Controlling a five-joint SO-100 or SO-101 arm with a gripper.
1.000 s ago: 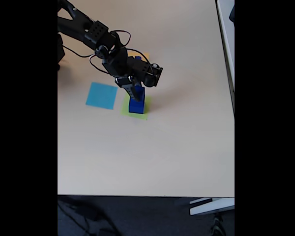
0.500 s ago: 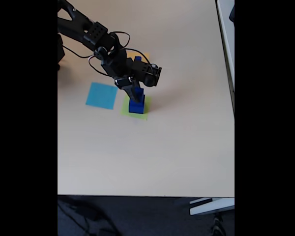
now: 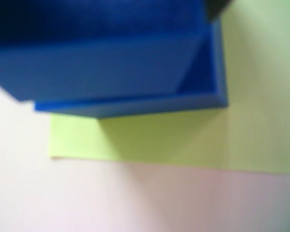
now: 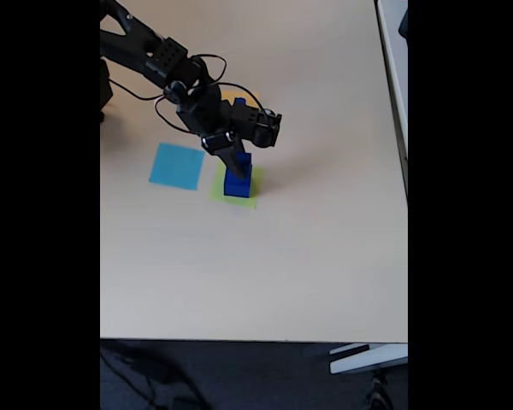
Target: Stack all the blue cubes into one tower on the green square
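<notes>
In the fixed view, a short tower of blue cubes stands on the green square at mid-table. My gripper comes down from the upper left and sits on the tower's top cube, shut on it, with a dark finger covering its left side. In the wrist view, that upper blue cube fills the top, blurred and very close, over the wider lower cube, with the green square beneath. A small blue piece shows beside the arm near the orange square.
A light-blue paper square lies just left of the green one. An orange square peeks out behind the arm. Black cables loop around the wrist. The table's front edge and right edge are far from the tower.
The gripper has turned slightly in place over the tower. The cubes have stayed where they were.
</notes>
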